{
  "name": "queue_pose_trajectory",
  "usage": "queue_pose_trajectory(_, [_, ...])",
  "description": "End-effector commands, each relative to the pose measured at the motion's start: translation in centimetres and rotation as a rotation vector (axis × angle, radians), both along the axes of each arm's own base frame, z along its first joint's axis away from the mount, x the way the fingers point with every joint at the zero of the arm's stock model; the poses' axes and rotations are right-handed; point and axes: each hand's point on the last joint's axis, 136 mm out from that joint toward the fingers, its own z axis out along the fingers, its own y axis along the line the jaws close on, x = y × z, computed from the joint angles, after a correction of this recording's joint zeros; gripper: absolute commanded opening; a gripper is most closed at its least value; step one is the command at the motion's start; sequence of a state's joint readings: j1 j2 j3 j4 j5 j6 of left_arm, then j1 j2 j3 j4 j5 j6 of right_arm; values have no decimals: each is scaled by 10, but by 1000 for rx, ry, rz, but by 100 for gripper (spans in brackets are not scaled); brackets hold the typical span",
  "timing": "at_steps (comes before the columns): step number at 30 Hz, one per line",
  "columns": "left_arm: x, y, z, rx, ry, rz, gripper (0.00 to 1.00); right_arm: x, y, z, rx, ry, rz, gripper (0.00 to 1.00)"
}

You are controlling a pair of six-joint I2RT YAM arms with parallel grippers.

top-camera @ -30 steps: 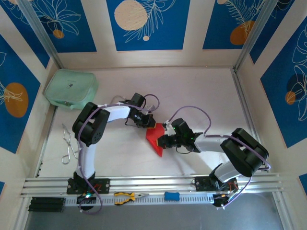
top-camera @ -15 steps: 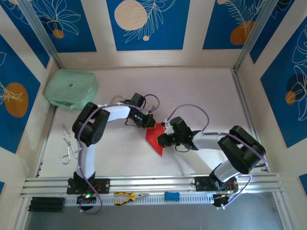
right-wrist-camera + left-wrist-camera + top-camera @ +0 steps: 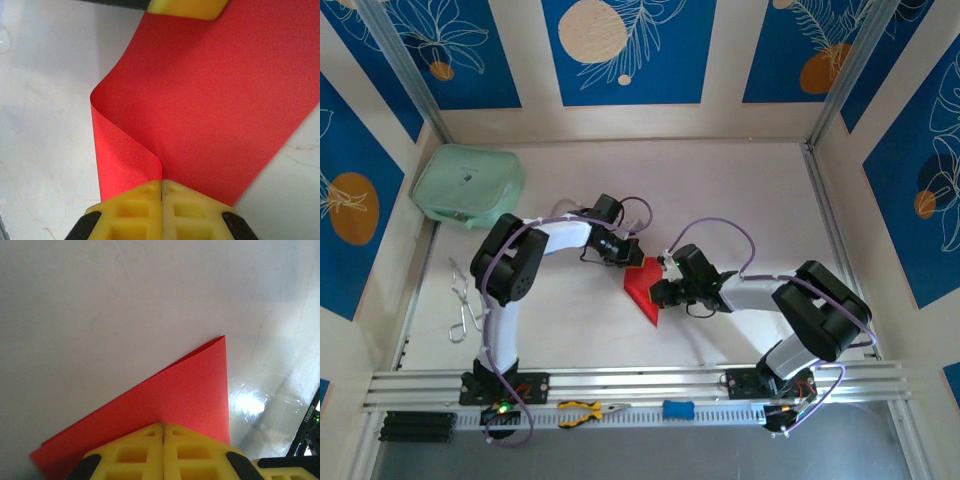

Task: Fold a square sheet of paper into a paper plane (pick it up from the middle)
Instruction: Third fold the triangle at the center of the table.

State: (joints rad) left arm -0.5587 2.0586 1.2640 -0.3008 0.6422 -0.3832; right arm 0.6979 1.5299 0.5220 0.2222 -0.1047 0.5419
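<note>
Left end effector: jaws pressed together on the far edge of the square sheet of paper; in the left wrist view its yellow fingers meet with no gap over the red sheet. Right end effector: jaws likewise closed, pinching the sheet's right side, where the paper curls into a loose fold.
Bench: pale, glossy; cream walls with blue leaf-print panels.
Sheet: bright red, triangular outline, mid-bench, held between the two end effectors.
Also: mint-green pouch, far-left corner; metal tongs, left; yellow-handled pliers, near rail
</note>
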Motion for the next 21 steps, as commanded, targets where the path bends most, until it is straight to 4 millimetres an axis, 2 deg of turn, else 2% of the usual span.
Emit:
queue_pose_trajectory(1, [-14, 15, -15, 85, 34, 0, 9, 9, 0, 3, -17, -23, -8, 0])
queue_pose_trajectory(21, [-14, 15, -15, 82, 35, -1, 8, 8, -3, -2, -37, -5, -20, 0])
